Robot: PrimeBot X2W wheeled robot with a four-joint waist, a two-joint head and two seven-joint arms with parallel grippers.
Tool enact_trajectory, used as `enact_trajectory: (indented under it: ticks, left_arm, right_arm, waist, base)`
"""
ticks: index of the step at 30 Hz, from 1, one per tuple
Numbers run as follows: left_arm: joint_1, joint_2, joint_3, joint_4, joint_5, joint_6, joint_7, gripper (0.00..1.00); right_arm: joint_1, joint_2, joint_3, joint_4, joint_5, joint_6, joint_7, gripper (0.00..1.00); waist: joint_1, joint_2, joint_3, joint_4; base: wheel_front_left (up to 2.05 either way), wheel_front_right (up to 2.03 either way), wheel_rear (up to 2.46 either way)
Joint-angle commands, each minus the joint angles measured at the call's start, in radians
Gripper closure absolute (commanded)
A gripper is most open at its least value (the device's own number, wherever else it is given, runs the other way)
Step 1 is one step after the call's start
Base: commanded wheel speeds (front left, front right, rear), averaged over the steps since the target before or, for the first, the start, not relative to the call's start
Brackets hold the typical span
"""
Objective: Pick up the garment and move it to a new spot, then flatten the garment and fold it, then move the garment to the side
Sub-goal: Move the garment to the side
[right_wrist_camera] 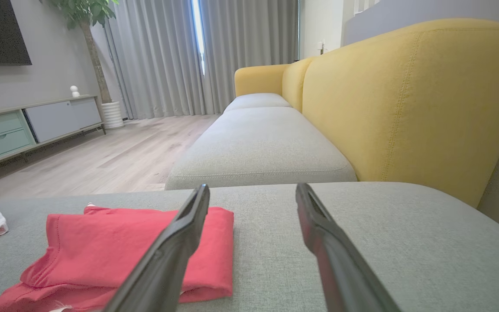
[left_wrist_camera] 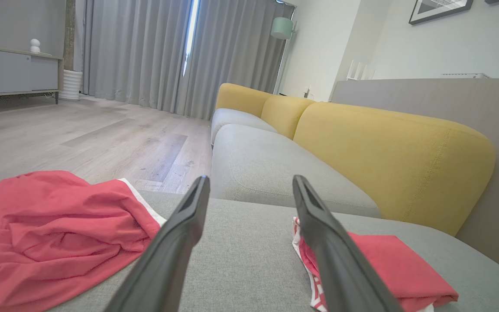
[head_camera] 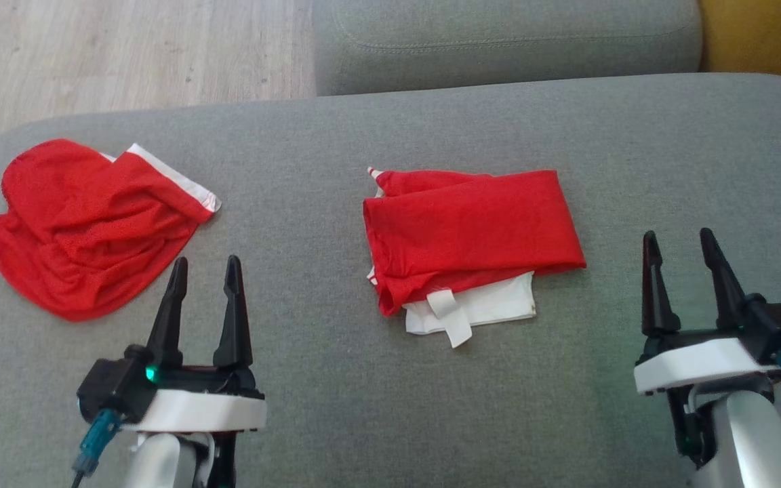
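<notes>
From where I stand, the left gripper [head_camera: 206,261] has its two long dark fingers spread wide with nothing between them. It hangs low over the broad grey fabric sofa cushion [head_camera: 363,393]. The right gripper [head_camera: 676,234] is the same, fingers parted and empty, over bare cushion well out to the right.

Between the two grippers lies the folded red mesh garment [head_camera: 472,230], a tidy oblong with a white layer [head_camera: 499,306] and a short white tab [head_camera: 451,318] poking out of its near edge. Just beyond the left gripper, towards the cushion's left end, sits a crumpled red garment with a white band [head_camera: 85,227], loose and bunched.

The middle piece looks finished, so I'd judge the step in hand is carrying it to the side. It could instead be a fresh start on the heap; I can't tell which.

To shift the folded one well, each gripper should come in at one end and pinch through every layer, white underside included. They should then lift and travel together so the stack neither sags nor slides open. A one-ended grab would likely let it unfold. The bare grey stretch on the right looks the safer landing, away from the heap.
</notes>
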Motion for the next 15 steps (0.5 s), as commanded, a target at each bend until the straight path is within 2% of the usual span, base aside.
enact_trajectory:
  ticks: [1,5,15]
  left_arm:
    - [-0.030,0.004,0.029,-0.032,0.010,0.007,-0.005,0.00]
    - [-0.044,0.004,0.018,-0.036,0.013,0.005,-0.005,0.00]
    - [-0.106,0.004,-0.022,-0.039,0.011,-0.002,-0.005,0.00]
  right_arm:
    - [-0.030,0.002,0.027,-0.032,-0.011,-0.001,-0.011,0.00]
    - [-0.064,0.003,0.027,-0.005,-0.020,-0.001,0.011,0.00]
    - [-0.240,0.002,-0.004,0.179,0.007,-0.001,0.213,0.00]
  waist:
    - [0.0001,0.0000,0.003,0.003]
    - [0.0001,0.0000,0.030,0.016]
    - [0.0001,0.0000,0.146,0.080]
  base:
    - [0.00,0.00,0.00]
    - [0.00,0.00,0.00]
    - [0.00,0.00,0.00]
